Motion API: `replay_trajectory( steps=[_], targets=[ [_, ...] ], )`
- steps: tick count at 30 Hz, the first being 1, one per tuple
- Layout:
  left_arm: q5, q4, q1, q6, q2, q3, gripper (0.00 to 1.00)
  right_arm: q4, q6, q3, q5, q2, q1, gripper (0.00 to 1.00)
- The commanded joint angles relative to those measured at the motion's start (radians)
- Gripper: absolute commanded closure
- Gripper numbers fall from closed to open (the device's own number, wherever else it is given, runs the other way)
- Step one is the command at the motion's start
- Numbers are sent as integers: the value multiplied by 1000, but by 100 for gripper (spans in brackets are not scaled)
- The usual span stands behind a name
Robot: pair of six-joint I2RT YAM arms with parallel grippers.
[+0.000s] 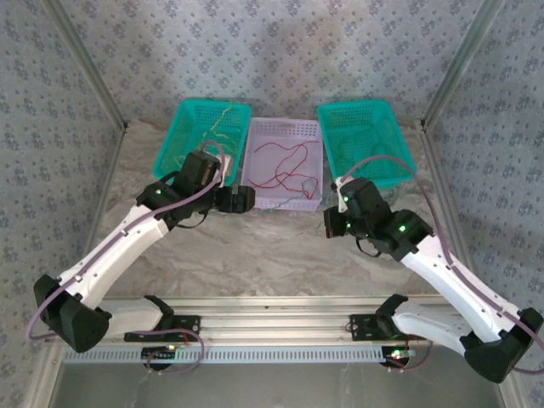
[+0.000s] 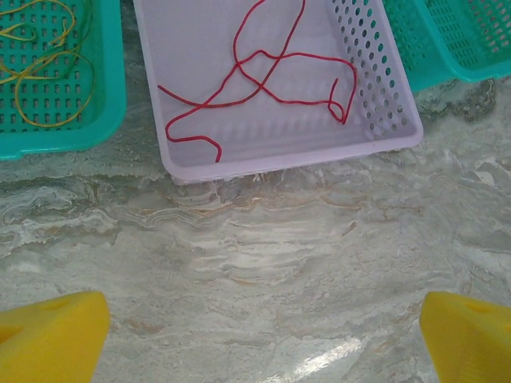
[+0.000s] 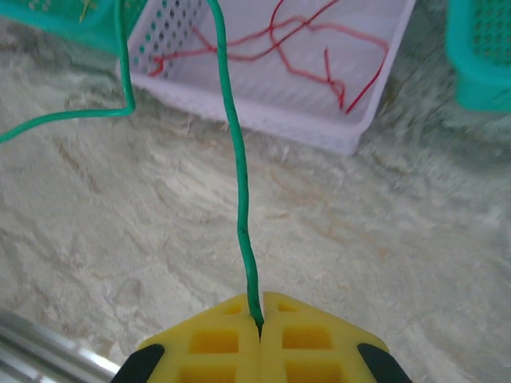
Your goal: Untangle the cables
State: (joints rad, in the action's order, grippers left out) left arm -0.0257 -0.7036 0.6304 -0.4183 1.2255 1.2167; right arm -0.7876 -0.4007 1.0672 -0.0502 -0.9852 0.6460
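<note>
A red cable [image 2: 279, 55] lies in loose loops inside the lilac basket [image 2: 382, 102], also seen from above as the red cable [image 1: 280, 164]. A yellow-orange cable [image 2: 49, 73] lies coiled in the left teal basket [image 2: 110, 96]. My right gripper [image 3: 260, 317] is shut on one end of a green cable [image 3: 236, 140], which runs up from the jaws and bends left over the table in front of the lilac basket [image 3: 319, 137]. My left gripper [image 2: 263, 339] hangs open above bare table just before the lilac basket, its yellow fingers [image 2: 56, 335] far apart and holding nothing.
A second teal basket [image 1: 365, 140] stands at the back right, to the right of the lilac basket [image 1: 255, 189]. The tabletop is marbled grey. A metal rail [image 1: 280, 306] runs along the near edge by the arm bases.
</note>
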Motion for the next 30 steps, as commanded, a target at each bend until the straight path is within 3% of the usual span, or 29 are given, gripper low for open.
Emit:
replay_trajectory(
  steps=[1,6,12,15,20,24,30],
  targets=[
    [26,15,-3,9,-31,-17,0,-59,54,62,76,-9,-107,100],
    [45,19,-3,6,-40,-31,0,-1,47,144,251,-56,-302,100],
    [54,63,-3,1,-52,-50,0,61,-12,247,317,-164,-405,100],
    [58,67,-3,0,-55,-57,0,137,-76,242,324,-190,-444,100],
    [64,78,-3,2,-62,-68,0,182,-94,283,210,-278,-501,100],
    [66,80,-3,1,-68,-70,0,240,-118,349,243,-422,-577,100],
    [72,90,-3,-3,-82,-87,0,227,-112,481,191,-650,-632,100]
  ],
)
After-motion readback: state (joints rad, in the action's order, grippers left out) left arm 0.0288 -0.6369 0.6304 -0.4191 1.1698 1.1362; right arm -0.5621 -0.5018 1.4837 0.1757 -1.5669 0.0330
